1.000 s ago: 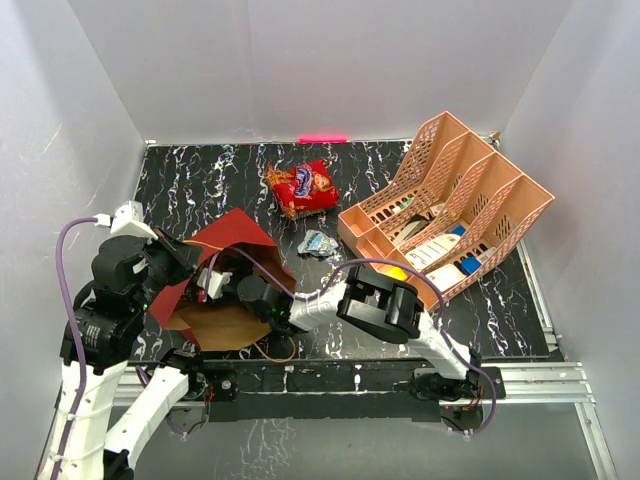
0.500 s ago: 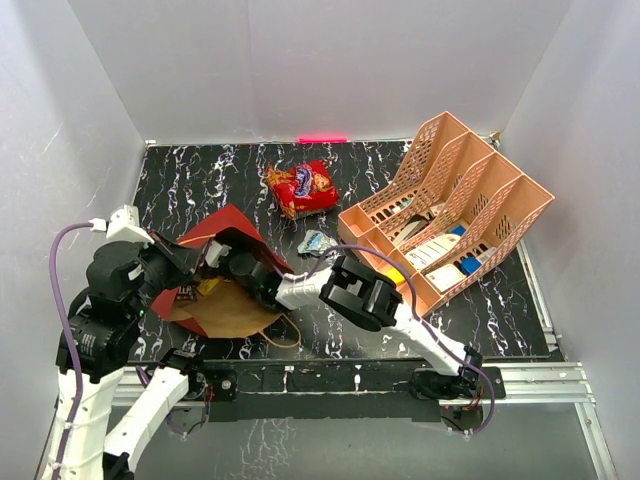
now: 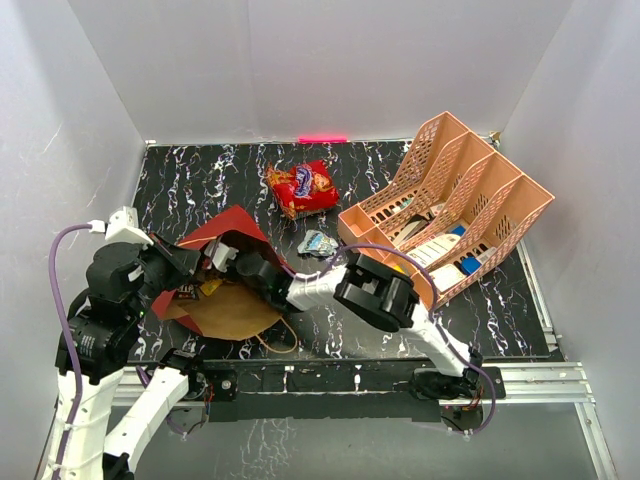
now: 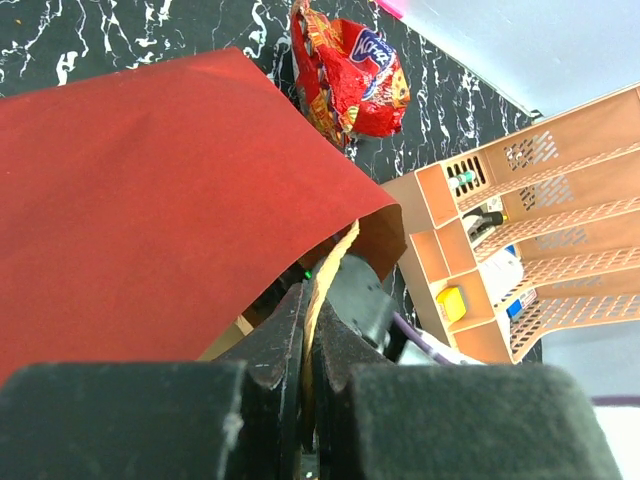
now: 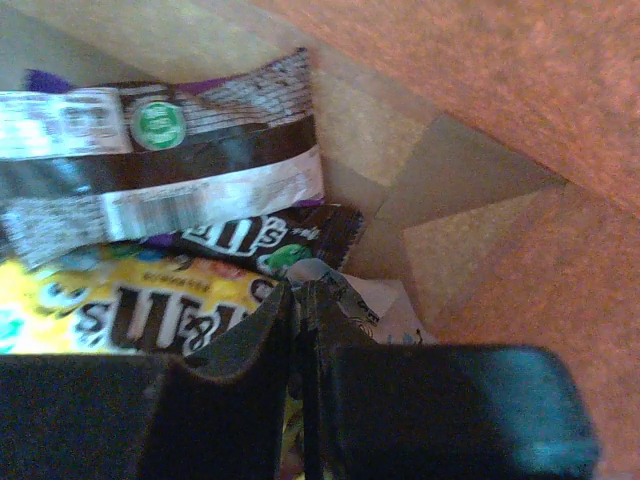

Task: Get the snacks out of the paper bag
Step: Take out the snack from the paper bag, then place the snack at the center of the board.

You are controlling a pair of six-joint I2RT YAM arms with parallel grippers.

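The paper bag [image 3: 228,228], red outside and brown inside, lies on its side at the table's front left with its mouth toward the arms. My left gripper [image 4: 308,318] is shut on the bag's tan paper handle and holds the mouth up. My right gripper [image 5: 300,290] is deep inside the bag, shut on the crinkled edge of a small grey-white candy packet [image 5: 372,300]. Beside it lie a yellow packet [image 5: 120,310], a brown packet [image 5: 250,235] and a purple-brown packet [image 5: 160,170]. The red-orange chip bag [image 3: 300,187] and one small silvery packet [image 3: 318,243] rest on the table outside.
A peach lattice organizer [image 3: 470,170] with cards and a yellow block stands at the right. The bag's other looped handle [image 3: 275,345] trails on the black marbled table [image 3: 200,170] near the front edge. White walls close in the back and sides.
My right gripper pushed deeper into the bag and closed from open onto a packet edge. The bag's mouth shifted and flattened a little. The left gripper kept its hold.
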